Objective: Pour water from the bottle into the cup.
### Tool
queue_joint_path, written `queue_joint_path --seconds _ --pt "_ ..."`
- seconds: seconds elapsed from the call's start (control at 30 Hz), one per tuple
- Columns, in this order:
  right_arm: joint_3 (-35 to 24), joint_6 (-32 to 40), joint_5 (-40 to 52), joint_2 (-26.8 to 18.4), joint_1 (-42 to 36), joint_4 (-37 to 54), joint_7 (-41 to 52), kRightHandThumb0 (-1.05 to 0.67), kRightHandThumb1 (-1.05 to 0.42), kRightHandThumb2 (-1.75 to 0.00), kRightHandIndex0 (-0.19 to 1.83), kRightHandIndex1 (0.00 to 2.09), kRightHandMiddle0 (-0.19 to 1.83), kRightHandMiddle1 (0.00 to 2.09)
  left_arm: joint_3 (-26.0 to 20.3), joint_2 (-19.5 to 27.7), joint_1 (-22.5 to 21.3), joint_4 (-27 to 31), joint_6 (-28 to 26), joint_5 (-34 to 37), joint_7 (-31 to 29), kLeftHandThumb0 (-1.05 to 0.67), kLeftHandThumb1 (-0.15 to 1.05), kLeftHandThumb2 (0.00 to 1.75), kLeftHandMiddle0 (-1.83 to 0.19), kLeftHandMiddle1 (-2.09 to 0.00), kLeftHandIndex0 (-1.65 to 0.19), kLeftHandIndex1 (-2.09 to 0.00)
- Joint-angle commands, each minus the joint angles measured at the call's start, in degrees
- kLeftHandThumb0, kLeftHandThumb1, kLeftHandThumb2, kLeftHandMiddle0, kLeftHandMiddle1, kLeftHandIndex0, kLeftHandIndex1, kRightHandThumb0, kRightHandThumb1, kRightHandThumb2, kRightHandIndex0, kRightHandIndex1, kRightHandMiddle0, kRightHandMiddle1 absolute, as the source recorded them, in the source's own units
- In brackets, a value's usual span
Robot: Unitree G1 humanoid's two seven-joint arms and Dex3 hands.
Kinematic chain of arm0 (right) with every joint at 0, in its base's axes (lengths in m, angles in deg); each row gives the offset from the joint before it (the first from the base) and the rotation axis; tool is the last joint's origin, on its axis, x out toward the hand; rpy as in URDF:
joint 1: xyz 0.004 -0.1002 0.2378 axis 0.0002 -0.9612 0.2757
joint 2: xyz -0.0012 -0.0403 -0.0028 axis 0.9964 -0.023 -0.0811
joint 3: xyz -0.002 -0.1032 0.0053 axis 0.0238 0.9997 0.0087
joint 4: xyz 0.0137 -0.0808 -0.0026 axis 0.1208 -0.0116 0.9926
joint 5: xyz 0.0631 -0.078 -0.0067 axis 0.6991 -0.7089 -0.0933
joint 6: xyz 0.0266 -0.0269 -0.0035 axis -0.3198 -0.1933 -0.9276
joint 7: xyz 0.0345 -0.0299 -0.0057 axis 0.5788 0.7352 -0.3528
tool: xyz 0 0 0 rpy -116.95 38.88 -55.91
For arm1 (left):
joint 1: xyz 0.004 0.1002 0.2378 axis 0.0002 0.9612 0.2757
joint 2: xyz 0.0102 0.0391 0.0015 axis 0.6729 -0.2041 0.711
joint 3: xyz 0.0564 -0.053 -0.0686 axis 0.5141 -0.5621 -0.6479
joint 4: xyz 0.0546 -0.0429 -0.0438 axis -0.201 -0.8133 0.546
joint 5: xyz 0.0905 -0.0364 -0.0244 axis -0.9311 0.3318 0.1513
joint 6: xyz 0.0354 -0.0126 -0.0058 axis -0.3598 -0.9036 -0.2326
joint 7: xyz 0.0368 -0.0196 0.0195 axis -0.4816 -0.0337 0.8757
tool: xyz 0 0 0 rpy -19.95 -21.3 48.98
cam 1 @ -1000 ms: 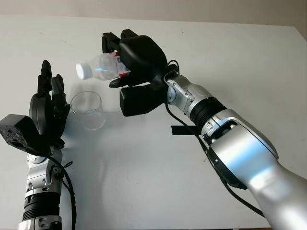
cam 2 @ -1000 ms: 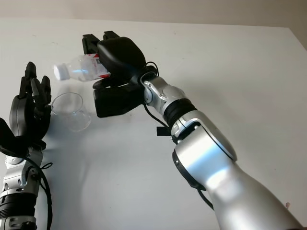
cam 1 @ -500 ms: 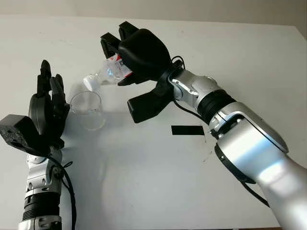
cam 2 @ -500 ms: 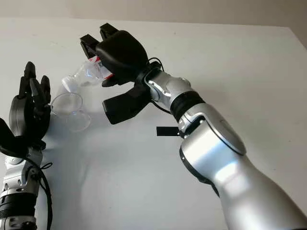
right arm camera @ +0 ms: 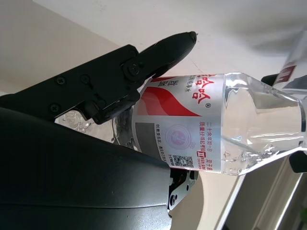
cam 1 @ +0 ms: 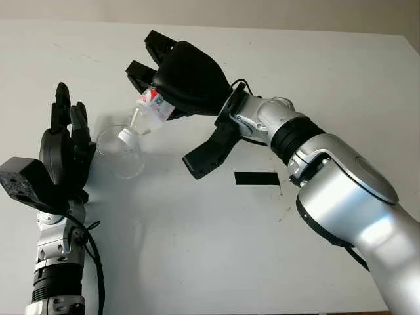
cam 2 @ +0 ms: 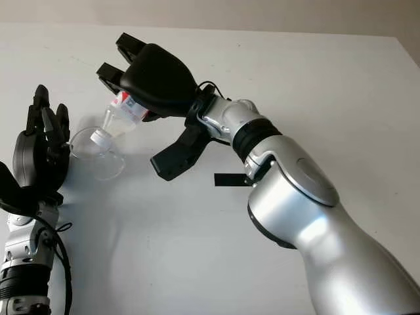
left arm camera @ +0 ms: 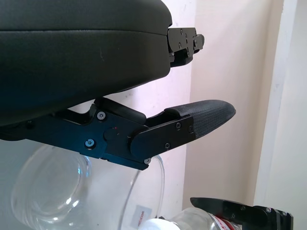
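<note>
You see a white table (cam 1: 197, 262) that takes nearly the whole scene. On it lies one small black rectangular strip (cam 1: 256, 178), flat, like a piece of tape. Behind the table's far edge stands a beige wall (cam 1: 262, 13).

Bright, even overhead light on the white table (cam 1: 197, 262), soft shadows under the right hand (cam 1: 180, 82) and beside the cup (cam 1: 121, 152), glare streak on the silver forearm, specular glints on the bottle (right arm camera: 211, 129), wrist-view backgrounds washed out.
</note>
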Motion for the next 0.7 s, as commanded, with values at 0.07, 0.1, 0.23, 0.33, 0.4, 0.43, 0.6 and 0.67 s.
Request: queue_joint_path --seconds 0.07,0.1,0.23,0.33,0.4,0.43,0.6,0.67 --pt "0.6 0.2 -0.1 0.7 1.6 -0.1 -1.0 -0.29 -0.92 -0.06 0.85 2.09 0.50 1.73 -0.4 0.0 -0.2 -0.1 0.6 0.4 -0.5 -0.71 1.05 0.69 0.04 -0.05 0.10 -0.08" --pt "0.6 0.4 -0.2 0.8 1.6 -0.1 -1.2 -0.29 -0.92 -0.06 0.85 2.09 0.49 1.73 -0.5 -0.1 -0.2 -0.1 0.6 0.5 -0.5 -0.71 1.05 0.69 0.04 -0.05 0.10 -0.08" --pt "1.3 1.1 -0.6 0.8 1.7 -0.1 -1.9 -0.30 -0.93 -0.06 0.88 2.09 0.48 1.92 -0.5 -0.2 -0.3 0.1 0.3 0.2 0.0 -0.71 1.05 0.69 0.02 -0.06 0.09 -0.08" --pt "1.5 1.3 -0.8 0.7 1.8 -0.1 -2.1 -0.30 -0.93 -0.05 0.90 2.09 0.44 1.95 -0.3 -0.2 -0.3 0.2 0.1 0.0 0.3 -0.72 1.05 0.69 0.02 -0.06 0.08 -0.09" --pt "1.6 1.6 -0.8 0.8 1.7 -0.2 -2.4 -0.31 -0.92 -0.05 0.90 2.09 0.45 1.85 -0.3 -0.3 -0.3 0.3 0.0 0.1 0.4 -0.72 1.05 0.69 0.02 -0.06 0.08 -0.08" --pt "1.5 1.7 -0.7 0.8 1.6 -0.2 -2.6 -0.31 -0.91 -0.05 0.90 2.09 0.46 1.80 -0.2 -0.2 -0.4 0.1 0.1 0.0 0.4 -0.72 1.05 0.69 0.02 -0.06 0.09 -0.08" --pt "-1.4 -0.3 2.9 1.2 0.9 -0.5 0.1 -0.27 -0.94 -0.06 0.94 2.09 0.47 1.87 -0.1 -0.1 -0.4 0.2 0.0 -0.2 0.5 -0.72 1.05 0.69 0.03 -0.05 0.09 -0.08" --pt "-5.4 -2.8 8.1 1.5 0.1 -0.6 5.3 -0.24 -0.99 -0.07 0.89 2.09 0.41 1.93 -0.2 -0.1 -0.4 0.1 0.1 0.1 0.2 -0.72 1.05 0.70 0.03 -0.05 0.09 -0.08"
